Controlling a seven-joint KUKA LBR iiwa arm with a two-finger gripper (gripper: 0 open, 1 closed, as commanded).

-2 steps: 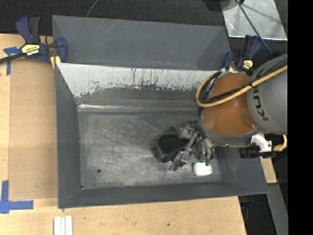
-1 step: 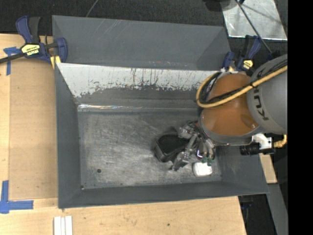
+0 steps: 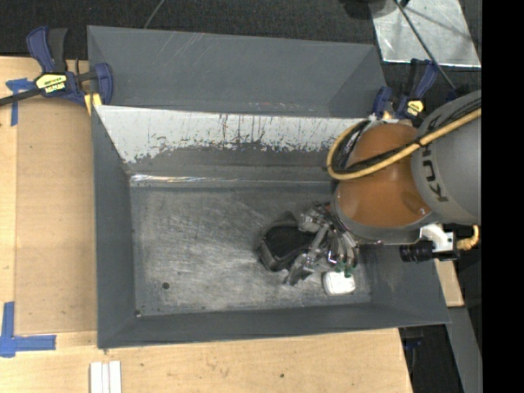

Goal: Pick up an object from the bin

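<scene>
My gripper (image 3: 315,248) is low in the bin's right half, just under the orange wrist cover. Right against its left side lies a black rounded thing (image 3: 280,244) on the bin floor. The gripper's metal parts overlap the black thing's right edge, and whether they grasp it I cannot tell. A small white block (image 3: 338,283) rests on the floor just below and to the right of the gripper, close to the bin's front right corner.
The arm and its orange cover hang over the bin's right wall. The floor's left half is bare grey metal with one small dark speck (image 3: 166,285). The sloped back wall rises behind the gripper.
</scene>
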